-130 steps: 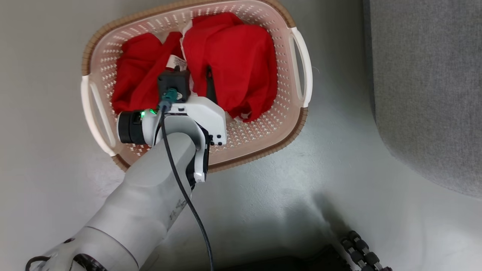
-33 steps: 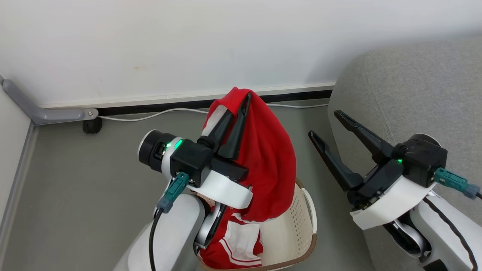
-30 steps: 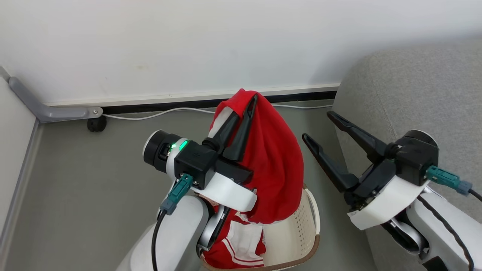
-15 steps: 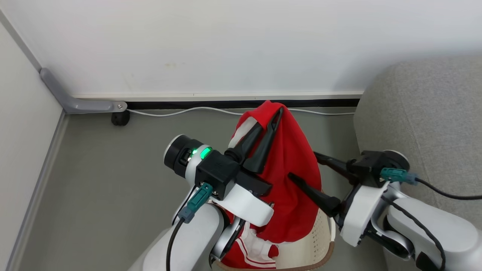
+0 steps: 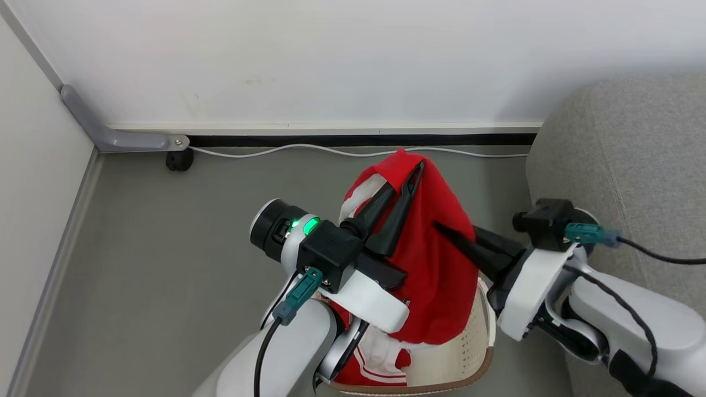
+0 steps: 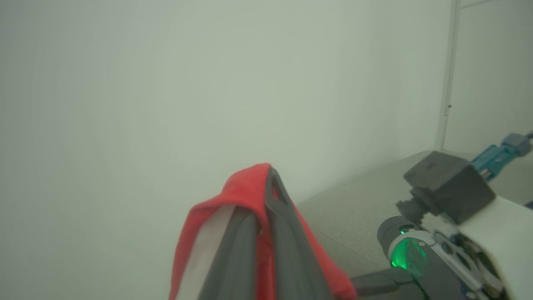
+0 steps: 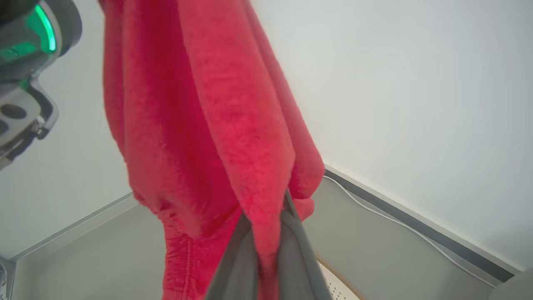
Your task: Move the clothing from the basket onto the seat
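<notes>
Pinching the top fold of one piece of the clothing [image 5: 436, 270] with the left gripper [image 5: 412, 175], jaws pressed together on red cloth beside a white panel, holding it high over the basket [image 5: 460, 353]. Pinching the same piece lower down on its right side with the right gripper [image 5: 443, 228], jaws closed on a bunch of red fabric, plain in the right wrist view. Hanging as a long red drape from both grips, lower hem down at the basket mouth. Cannot tell whether fully clear of the rim. More of the clothing [image 5: 378, 372], red with white stripes, lying in the basket under the left forearm.

Step judged: lift-out with a two-handed hold, transfer to the seat [image 5: 634, 138] not yet begun. Probably early to middle of the task, with at least one piece left to fetch. Next move: open the left jaws, swing right over the seat with the right arm alone, lower onto the cushion, spread the right jaws. Calls for the left gripper letting go before the right arm carries the cloth alone, to avoid stretching the cloth or pulling it out of one grip.

Around: grey floor [image 5: 165, 275], white wall [image 5: 331, 55] on the far side, white cable [image 5: 309, 149] along the skirting, grey bracket [image 5: 121, 138] with a small black wheel [image 5: 179, 160] at far left. Seat just right of the basket, close by the right arm.

In the way: right forearm itself, lying between garment and seat. Possible snag of the hem on the basket rim or on the piece below.
</notes>
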Available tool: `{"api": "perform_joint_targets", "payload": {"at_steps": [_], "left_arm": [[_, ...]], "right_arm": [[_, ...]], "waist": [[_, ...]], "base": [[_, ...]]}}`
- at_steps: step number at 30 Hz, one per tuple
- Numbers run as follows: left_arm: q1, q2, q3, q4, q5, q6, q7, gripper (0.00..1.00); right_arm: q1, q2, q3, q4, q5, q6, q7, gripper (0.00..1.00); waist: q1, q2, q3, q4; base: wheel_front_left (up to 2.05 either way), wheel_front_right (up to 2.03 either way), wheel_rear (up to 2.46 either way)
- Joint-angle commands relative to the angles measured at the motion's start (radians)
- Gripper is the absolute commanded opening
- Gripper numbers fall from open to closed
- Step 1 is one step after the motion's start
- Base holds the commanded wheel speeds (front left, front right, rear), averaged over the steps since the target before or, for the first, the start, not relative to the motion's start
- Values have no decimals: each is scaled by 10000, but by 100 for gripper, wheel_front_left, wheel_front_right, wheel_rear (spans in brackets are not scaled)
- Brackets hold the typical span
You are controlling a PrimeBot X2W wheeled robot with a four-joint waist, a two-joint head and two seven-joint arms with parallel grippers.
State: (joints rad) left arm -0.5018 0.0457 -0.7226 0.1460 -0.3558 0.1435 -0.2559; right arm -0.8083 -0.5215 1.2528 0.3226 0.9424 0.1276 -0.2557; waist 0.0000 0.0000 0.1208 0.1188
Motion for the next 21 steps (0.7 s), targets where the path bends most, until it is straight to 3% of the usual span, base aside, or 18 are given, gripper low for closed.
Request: {"api": "perform_joint_targets", "payload": {"at_steps": [1,3,4,5,6,21], "left_arm": [[-467,45,320,-142,-50,109,-59,0],[-442,45,330,-84,-43,98,-59,0],[-400,45,305,-49,-73,40,-59,38],[-361,45,301,4,-66,0,-59,87],[-312,45,307,74,-80,-42,-59,100],[-30,72,74,1957,-417,-1463,-59,100]], "right_arm": [[262,-212,-444,-222,76,31,-61,0],[473,-264,-967,-315,45,31,-61,0],[601,-294,-1240,-367,-3,31,-61,0],[741,-310,-1523,-433,-45,31,-61,0],[887,-332,-1802,-507,-103,31,-61,0],[2398,-379,-5097,-1539,-984,31,-61,0]], "waist": [[0,0,30,-79],[0,0,46,-184],[0,0,46,-223],[0,0,48,-279],[0,0,47,-326],[0,0,34,-1133]], "base": [[0,0,0],[0,0,0],[0,0,0],[0,0,0],[0,0,0],[0,0,0]]}}
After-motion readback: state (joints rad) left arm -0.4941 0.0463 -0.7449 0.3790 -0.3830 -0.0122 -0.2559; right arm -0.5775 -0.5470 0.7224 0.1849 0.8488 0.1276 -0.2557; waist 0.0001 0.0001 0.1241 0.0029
